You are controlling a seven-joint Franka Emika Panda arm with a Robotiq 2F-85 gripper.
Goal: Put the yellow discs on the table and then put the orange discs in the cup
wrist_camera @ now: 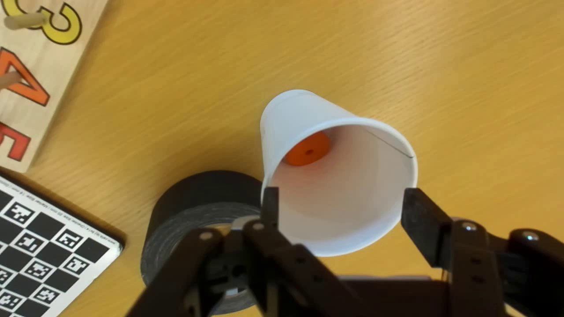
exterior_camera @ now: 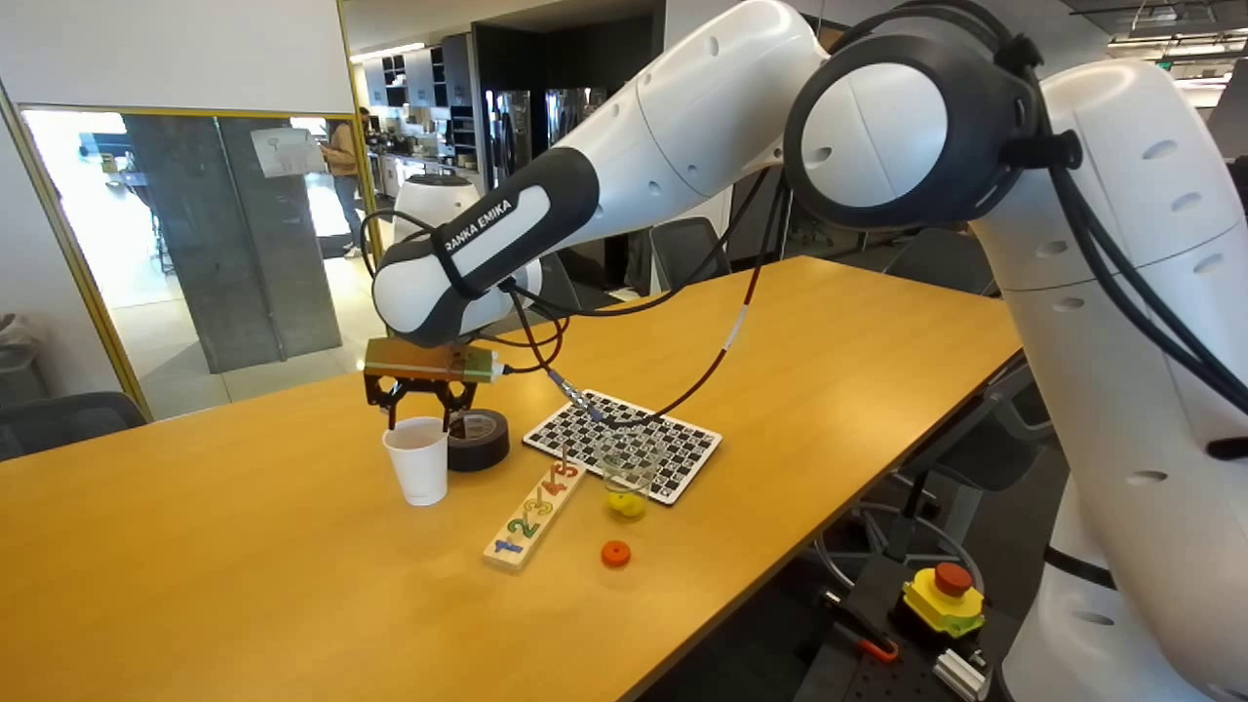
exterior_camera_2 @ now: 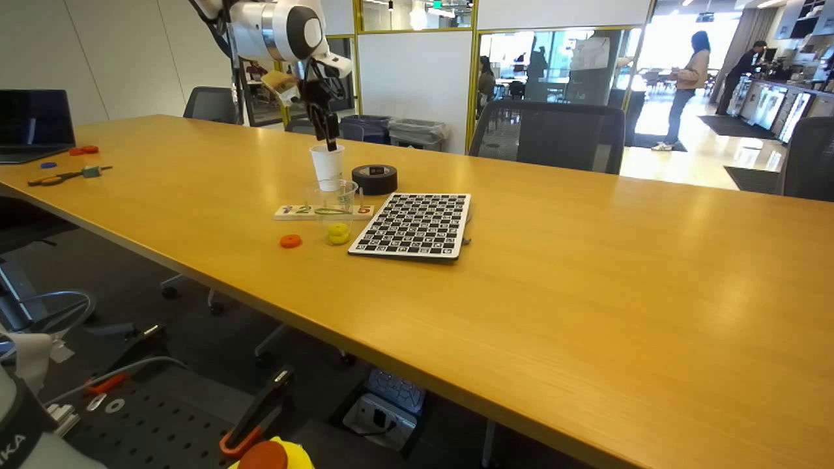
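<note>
We see the claw point(wrist_camera: 338, 204) at the rim of the white paper cup point(exterior_camera: 419, 473), its two fingers point(wrist_camera: 269, 204) spread apart toward opposite sides of the opening; we cannot tell whether they touch it. The paper cup stands upright on the honey-coloured wooden counter point(exterior_camera: 244, 585), and looking down in the wrist view we find one orange disc point(wrist_camera: 308, 149) inside it, at the bottom. A second orange disc point(exterior_camera: 615, 554) lies flat on the counter, near a clear plastic cup point(exterior_camera_2: 335, 219) in both exterior views. We spot two yellow discs point(exterior_camera_2: 338, 233) at the bottom of that clear cup, overlapping each other. Just beside the paper cup sits a roll of black tape point(exterior_camera_2: 374, 185). We also make out a wooden number board point(exterior_camera: 535, 515) with upright pegs, its end marked 5 just beside a black-and-white checkered board point(exterior_camera_2: 414, 225). In an exterior view, well apart from these, we notice a laptop point(exterior_camera_2: 36, 120) near some orange-red pieces point(exterior_camera_2: 83, 150), too small to identify.
</note>
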